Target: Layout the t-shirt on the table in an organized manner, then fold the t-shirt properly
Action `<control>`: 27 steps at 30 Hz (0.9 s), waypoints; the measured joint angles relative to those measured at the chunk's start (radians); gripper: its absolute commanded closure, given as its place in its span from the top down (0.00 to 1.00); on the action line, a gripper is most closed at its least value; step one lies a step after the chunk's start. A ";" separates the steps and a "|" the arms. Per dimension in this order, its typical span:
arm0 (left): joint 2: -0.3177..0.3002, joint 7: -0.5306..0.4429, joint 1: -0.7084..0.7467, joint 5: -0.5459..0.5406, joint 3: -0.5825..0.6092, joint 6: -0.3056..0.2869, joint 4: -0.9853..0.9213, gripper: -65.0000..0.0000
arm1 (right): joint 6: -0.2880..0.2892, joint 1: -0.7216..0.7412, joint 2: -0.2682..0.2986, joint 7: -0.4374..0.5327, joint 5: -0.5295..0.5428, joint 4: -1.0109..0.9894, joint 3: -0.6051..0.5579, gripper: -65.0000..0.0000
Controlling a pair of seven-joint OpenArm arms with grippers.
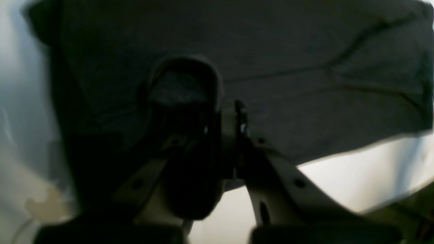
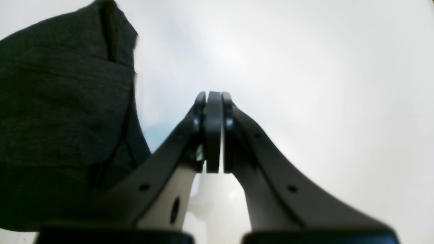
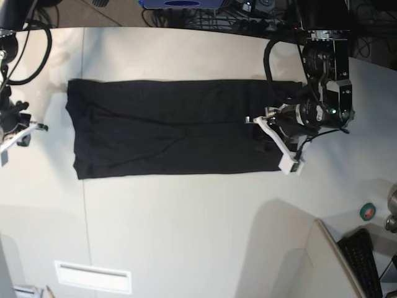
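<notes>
Base view: t-shirt [image 3: 173, 127] apparently folded lengthwise.

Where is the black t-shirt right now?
In the base view, the t-shirt lies flat across the table, between both arms, its right end under the left gripper.

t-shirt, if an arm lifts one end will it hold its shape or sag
Probably sags: the t-shirt is thin fabric, lying flat with soft creases on the table. Likely light. The left gripper appears shut on a fold that bunches around it.

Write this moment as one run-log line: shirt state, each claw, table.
t-shirt: long black band, flat on table | left claw: shut on t-shirt edge | right claw: shut, empty, beside t-shirt
</notes>
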 measured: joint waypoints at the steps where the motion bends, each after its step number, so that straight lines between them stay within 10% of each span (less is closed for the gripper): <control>1: 0.004 0.000 -0.011 0.000 0.023 0.002 0.000 0.00 | 0.000 0.000 0.000 -0.001 -0.001 0.000 0.000 0.00; 27: 0.134 -0.004 -0.148 -0.004 0.171 0.099 -0.147 0.00 | 0.000 0.000 0.000 -0.001 0.000 0.000 0.000 0.00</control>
